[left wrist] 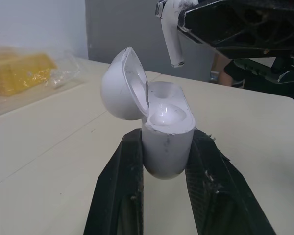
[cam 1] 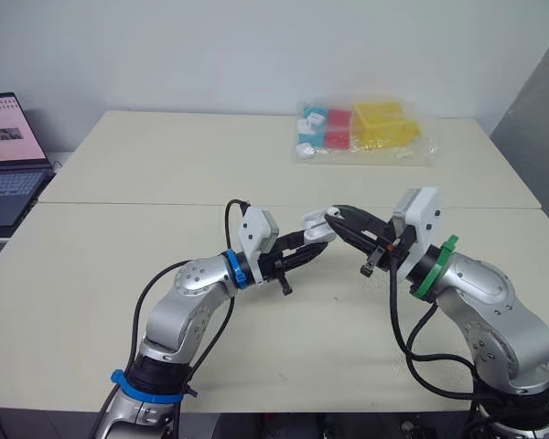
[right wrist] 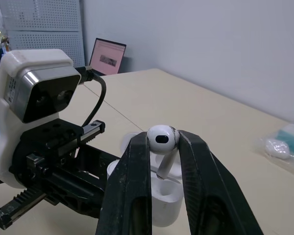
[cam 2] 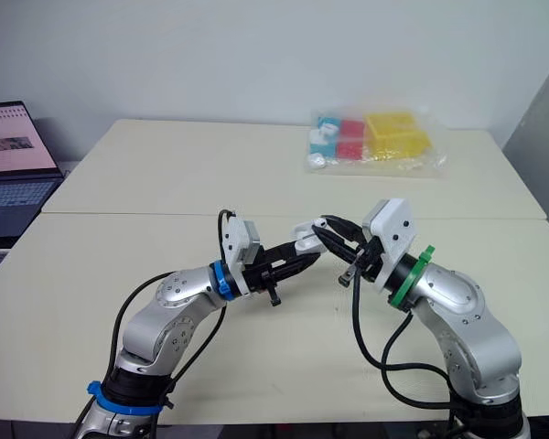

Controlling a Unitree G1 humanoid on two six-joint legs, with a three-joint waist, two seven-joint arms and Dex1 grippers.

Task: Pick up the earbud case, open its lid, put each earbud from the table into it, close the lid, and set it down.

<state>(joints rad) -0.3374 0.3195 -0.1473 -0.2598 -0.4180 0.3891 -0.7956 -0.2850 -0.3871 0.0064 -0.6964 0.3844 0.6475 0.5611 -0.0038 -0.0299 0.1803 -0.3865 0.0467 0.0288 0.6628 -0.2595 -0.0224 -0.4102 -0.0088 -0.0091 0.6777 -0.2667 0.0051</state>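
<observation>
Left wrist view: left gripper point(left wrist: 166, 141) clamped on the earbud case point(left wrist: 169, 120), upright above the table point(cam 1: 119, 238), lid point(left wrist: 121, 85) swung open. Right gripper point(right wrist: 162, 139) pinches an earbud point(left wrist: 172, 34) by its head. Its stem points down, just above the wells, not touching. Likely next: lower it straight in, stem first.

The white earbud case point(left wrist: 166, 147) is being held upright, its lower body clamped between the two black fingers of the left gripper point(left wrist: 166, 141). Its rounded lid point(left wrist: 121, 84) is standing open, hinged back to one side and baring the glossy white inside. A white earbud point(right wrist: 161, 138) is hanging just above the open case, stem pointing down, its bulb pinched in the right gripper point(right wrist: 162, 143).
</observation>
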